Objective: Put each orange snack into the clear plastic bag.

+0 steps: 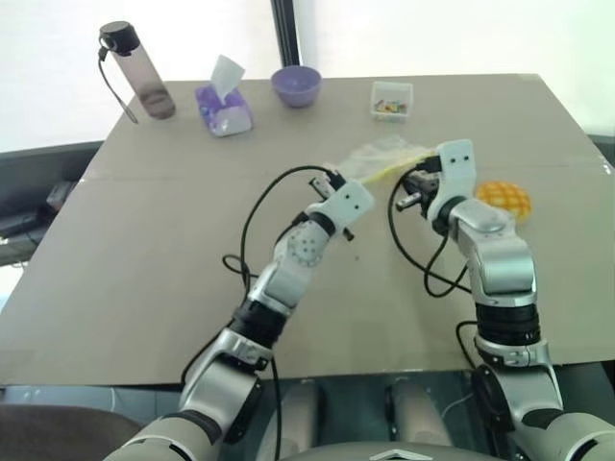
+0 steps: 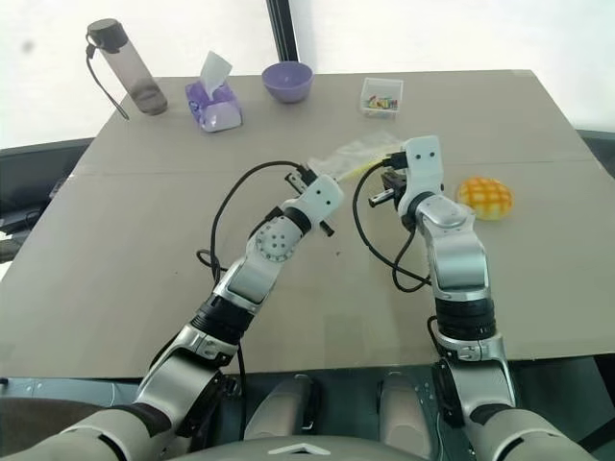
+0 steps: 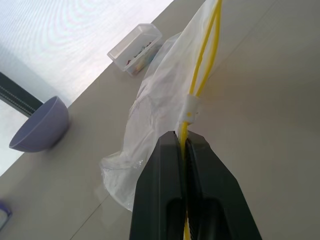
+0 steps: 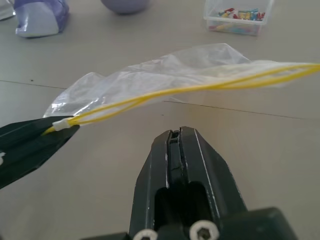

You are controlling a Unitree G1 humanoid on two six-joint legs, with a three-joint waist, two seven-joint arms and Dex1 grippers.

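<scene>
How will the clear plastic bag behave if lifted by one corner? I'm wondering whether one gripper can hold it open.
Probably floppy: the clear plastic bag sags in crinkled folds from where the left gripper pinches its yellow strip. It looks light, hanging from that one pinch. Its mouth likely stays collapsed; the right gripper is shut beside it, holding nothing.

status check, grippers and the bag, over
Left gripper shut on clear plastic bag at its yellow strip. Right gripper shut, empty. Orange snack on table, outside the bag.

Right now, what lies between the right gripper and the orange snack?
In the left eye view, the right gripper and the orange snack are separated by the robot's own right wrist; the tabletop around it is bare.
</scene>
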